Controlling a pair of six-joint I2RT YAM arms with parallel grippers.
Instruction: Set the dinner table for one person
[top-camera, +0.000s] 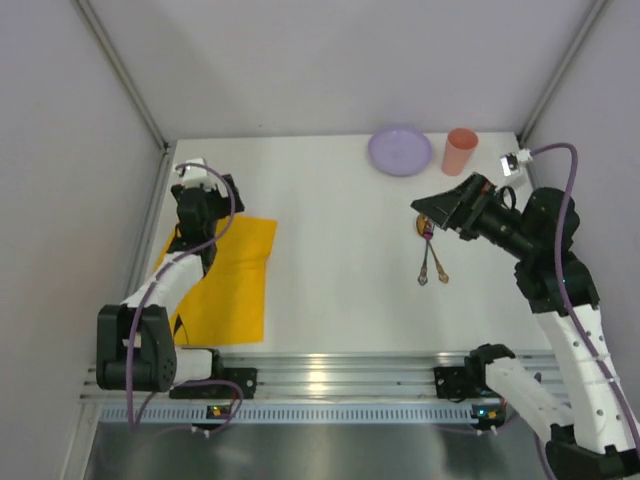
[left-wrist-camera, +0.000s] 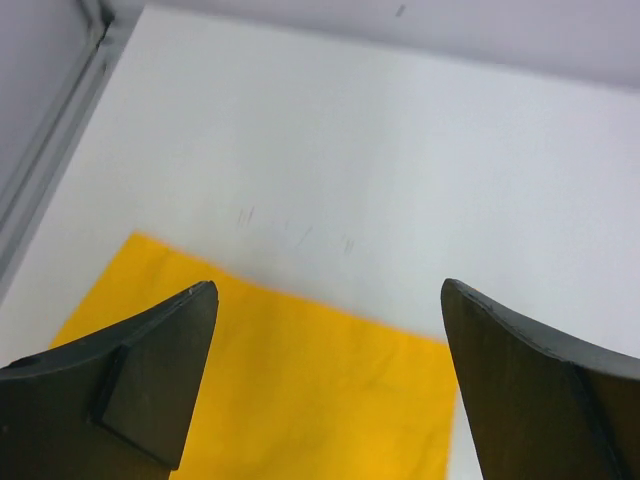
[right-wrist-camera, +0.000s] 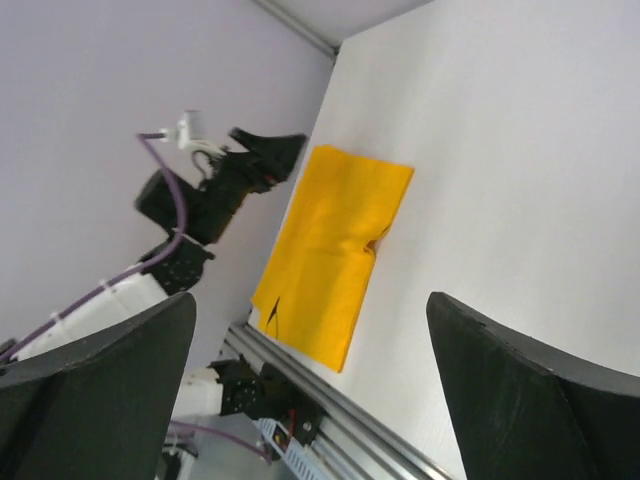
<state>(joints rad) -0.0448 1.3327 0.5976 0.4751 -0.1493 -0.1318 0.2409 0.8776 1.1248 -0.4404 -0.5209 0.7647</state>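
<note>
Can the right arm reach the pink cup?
Probably yes. The open right gripper hangs near the pink plastic cup, with only bare white tabletop between them; the round purple plate sits beside the cup, not between.

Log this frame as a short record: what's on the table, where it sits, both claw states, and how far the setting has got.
surface: white dinner table
placemat: yellow, near left
plate: purple, far edge, right of centre
cup: pink, upright, just right of the plate
utensils: two, crossed over each other, right of centre
left claw: open, empty, over the placemat's far edge
right claw: open, empty, over the utensils' far ends
progress: nothing set on the placemat yet
</note>
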